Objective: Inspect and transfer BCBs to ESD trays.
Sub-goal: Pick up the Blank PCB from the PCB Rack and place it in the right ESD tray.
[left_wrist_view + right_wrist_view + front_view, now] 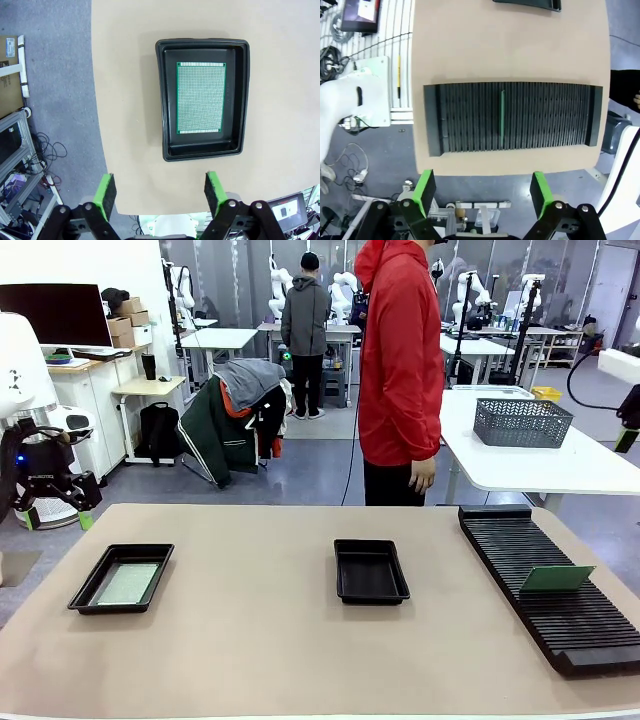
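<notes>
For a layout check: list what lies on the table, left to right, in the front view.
Shallow black plastic tray holding a pale-green board → empty black plastic tray → long black ribbed rack holding a green board.

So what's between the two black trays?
Nothing, just bare table between the left tray and the middle tray, seen in the front view.

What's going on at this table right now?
Nothing is held just now. The left gripper hangs open high over the left tray, where one green board lies flat. The right gripper hangs open over the slotted rack, where another board stands on edge. The middle tray is empty. A person in red stands at the far side, touching nothing.
</notes>
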### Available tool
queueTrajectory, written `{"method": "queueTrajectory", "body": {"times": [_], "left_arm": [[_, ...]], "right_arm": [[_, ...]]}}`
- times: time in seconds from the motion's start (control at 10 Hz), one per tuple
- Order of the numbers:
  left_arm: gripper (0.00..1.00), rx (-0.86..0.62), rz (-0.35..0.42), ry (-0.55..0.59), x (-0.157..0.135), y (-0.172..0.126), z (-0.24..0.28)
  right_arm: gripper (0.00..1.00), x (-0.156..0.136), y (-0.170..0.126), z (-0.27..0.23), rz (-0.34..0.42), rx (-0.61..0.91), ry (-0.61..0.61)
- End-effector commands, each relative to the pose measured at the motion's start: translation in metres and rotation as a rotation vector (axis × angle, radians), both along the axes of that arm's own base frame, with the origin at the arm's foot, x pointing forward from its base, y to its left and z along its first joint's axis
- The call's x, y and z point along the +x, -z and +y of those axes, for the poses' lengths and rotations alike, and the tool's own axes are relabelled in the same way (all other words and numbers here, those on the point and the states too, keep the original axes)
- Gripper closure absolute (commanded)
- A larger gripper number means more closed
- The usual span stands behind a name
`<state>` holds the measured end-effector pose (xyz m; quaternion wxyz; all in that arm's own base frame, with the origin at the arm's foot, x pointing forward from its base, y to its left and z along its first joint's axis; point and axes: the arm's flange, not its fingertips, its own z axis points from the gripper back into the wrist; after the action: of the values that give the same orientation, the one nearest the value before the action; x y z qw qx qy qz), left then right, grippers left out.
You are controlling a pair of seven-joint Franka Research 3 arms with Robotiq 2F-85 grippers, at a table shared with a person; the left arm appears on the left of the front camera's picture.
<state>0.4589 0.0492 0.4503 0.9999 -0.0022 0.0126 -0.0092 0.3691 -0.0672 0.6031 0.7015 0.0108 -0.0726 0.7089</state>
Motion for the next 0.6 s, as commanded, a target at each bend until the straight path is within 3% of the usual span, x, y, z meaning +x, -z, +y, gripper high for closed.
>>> {"method": "queueTrajectory", "body": {"times": [0.0,0.5], "left_arm": [[0.06,-0.003,-0.003,-0.001,-0.001,0.0,-0.001],[0.06,-0.003,-0.003,-0.001,-0.001,0.0,-0.001]], "right_arm": [[0.0,0.009,0.034,-0.005,-0.061,0.027,-0.057],[0.0,0.021,0.115,-0.005,-0.159,-0.006,-0.109]]}}
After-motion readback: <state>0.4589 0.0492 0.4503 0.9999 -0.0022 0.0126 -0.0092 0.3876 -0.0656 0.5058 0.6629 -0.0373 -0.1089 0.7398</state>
